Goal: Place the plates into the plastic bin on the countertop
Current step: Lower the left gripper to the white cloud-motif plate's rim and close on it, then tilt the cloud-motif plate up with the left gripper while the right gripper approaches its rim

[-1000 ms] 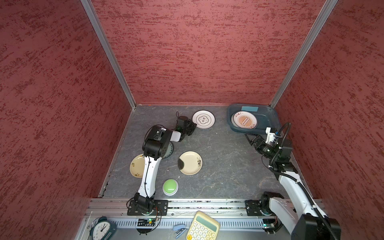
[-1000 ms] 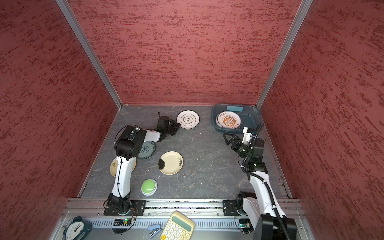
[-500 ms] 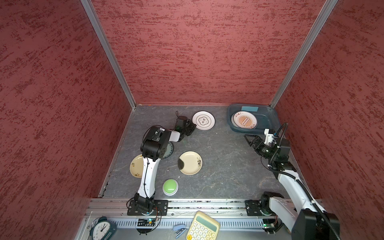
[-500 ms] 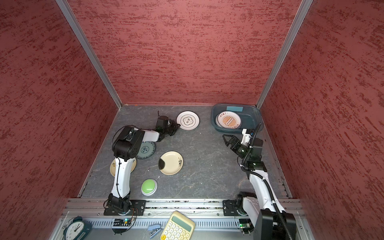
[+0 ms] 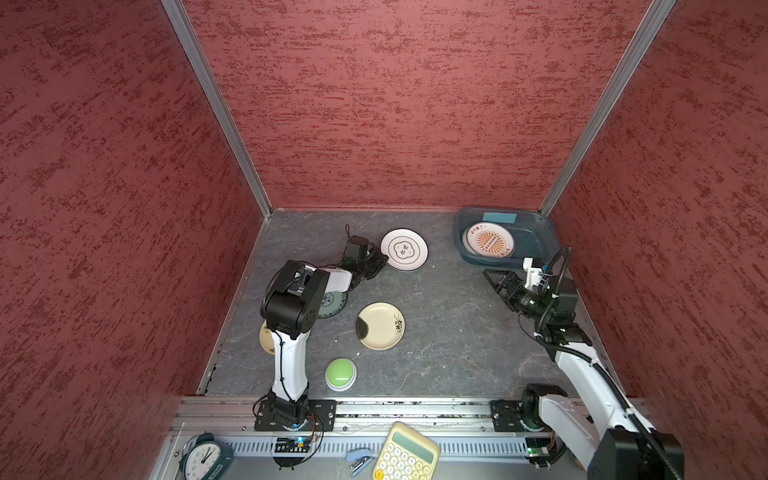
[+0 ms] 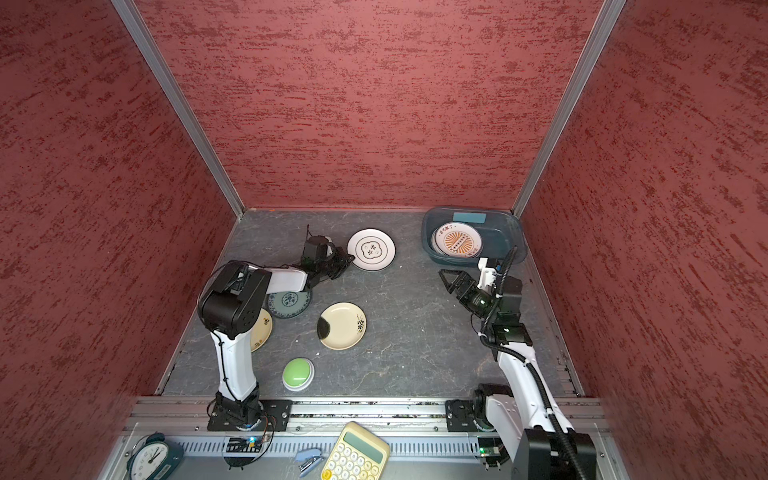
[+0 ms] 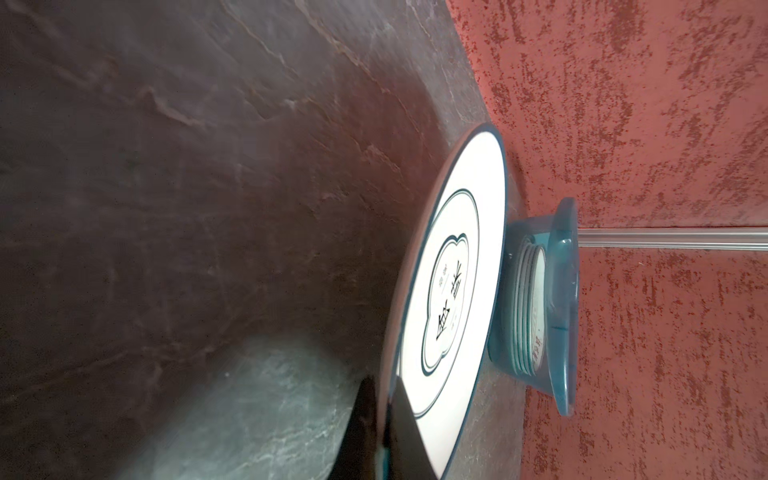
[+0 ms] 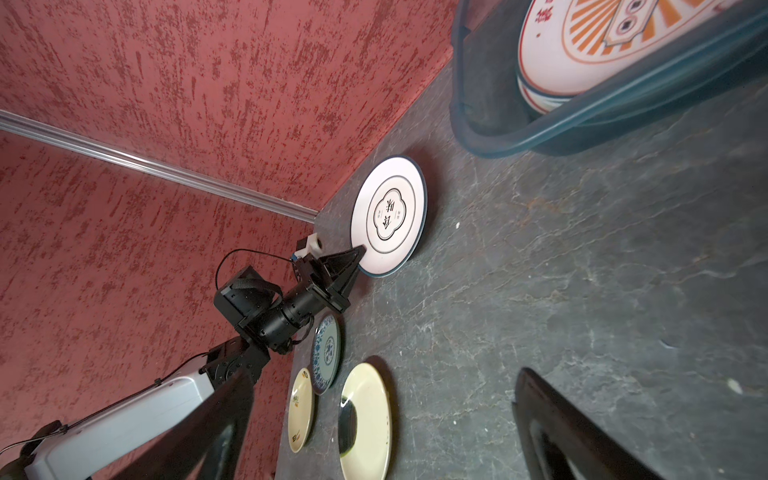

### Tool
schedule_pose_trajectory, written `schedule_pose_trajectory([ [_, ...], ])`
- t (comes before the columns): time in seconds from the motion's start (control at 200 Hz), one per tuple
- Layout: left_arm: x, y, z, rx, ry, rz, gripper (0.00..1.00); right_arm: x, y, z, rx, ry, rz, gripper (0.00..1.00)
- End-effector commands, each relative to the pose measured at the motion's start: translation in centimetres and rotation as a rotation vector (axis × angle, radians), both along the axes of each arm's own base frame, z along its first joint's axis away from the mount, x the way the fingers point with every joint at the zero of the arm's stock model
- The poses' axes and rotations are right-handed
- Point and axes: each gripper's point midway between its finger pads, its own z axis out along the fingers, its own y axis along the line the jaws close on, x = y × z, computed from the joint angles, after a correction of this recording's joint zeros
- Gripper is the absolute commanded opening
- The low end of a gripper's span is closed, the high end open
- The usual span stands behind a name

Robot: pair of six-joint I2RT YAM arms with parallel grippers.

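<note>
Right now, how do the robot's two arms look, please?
The left arm and right arm match: white tubes between black joints, black cables running alongside, black triangular jaws, and a small white block near each wrist.

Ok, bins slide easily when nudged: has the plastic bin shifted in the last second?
No. The plastic bin keeps its spot beside the back-right corner post, in both top views.

The left tool [image 5: 381,261] is clamped on a white plate [image 5: 405,248] at twelve o'clock; the right tool [image 5: 492,279] is spread wide at three.
</note>
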Motion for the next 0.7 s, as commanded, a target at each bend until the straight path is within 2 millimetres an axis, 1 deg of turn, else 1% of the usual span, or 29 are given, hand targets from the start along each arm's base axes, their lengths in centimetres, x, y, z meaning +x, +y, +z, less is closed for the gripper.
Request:
schedule_pose_trajectory([
  [0.0,-0.2,-0.3,3.2,-0.028,-0.086,-0.039,0.00,0.1,1.0,1.8,0.007,-0.040,0.013,0.98],
  [0.155,-1.5,0.0,4.8,-0.032,-0.110,-0.055,0.00,0.4,2.1,2.0,-0.020,-0.040,0.027,0.98],
  [0.311,-3.4,0.0,6.2,-0.044,-0.128,-0.077,0.00,0.6,3.8,2.2,-0.057,-0.040,0.059,0.98],
  [0.441,-4.8,0.4,6.6,-0.045,-0.147,-0.074,0.00,1.2,5.0,2.5,-0.059,-0.047,0.081,0.98],
  [0.546,-5.7,0.9,6.9,-0.032,-0.149,-0.076,0.00,1.8,6.6,2.7,-0.065,-0.045,0.121,0.98],
  [0.621,-6.7,1.1,7.1,-0.024,-0.147,-0.085,0.00,2.2,7.9,2.9,-0.068,-0.050,0.152,0.98],
  [0.696,-7.6,1.8,7.4,-0.015,-0.155,-0.075,0.00,2.5,9.2,3.0,-0.075,-0.056,0.177,0.98],
])
